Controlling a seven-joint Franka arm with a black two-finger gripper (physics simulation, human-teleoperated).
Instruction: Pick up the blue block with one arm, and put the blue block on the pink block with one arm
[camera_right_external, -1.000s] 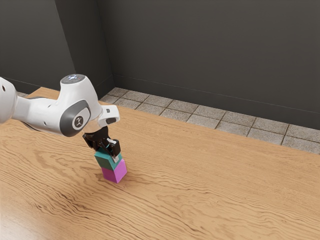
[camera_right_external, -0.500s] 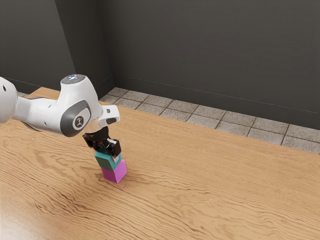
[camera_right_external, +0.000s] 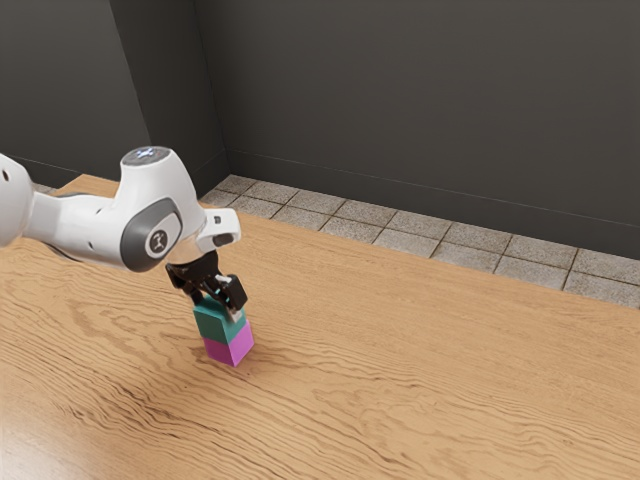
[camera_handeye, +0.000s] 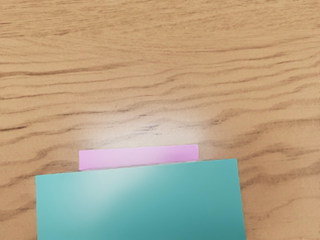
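The blue-green block (camera_right_external: 218, 321) rests on top of the pink block (camera_right_external: 230, 346) on the wooden table (camera_right_external: 420, 370), left of centre in the exterior view. My gripper (camera_right_external: 216, 298) hangs right over the stack, open. Its black fingers (camera_right_external: 237, 292) stand spread on either side of the blue block's top. In the wrist view the blue block (camera_handeye: 140, 202) lies directly under my hand, and a strip of the pink block (camera_handeye: 137, 156) peeks out beyond its far edge.
The wooden table extends broadly toward the exterior view's right and front. A grey tiled floor (camera_right_external: 480, 245) and dark walls lie behind the table's far edge.
The fingers have spread apart and let go of the blue block, which stays on the pink block. The arm has barely moved.
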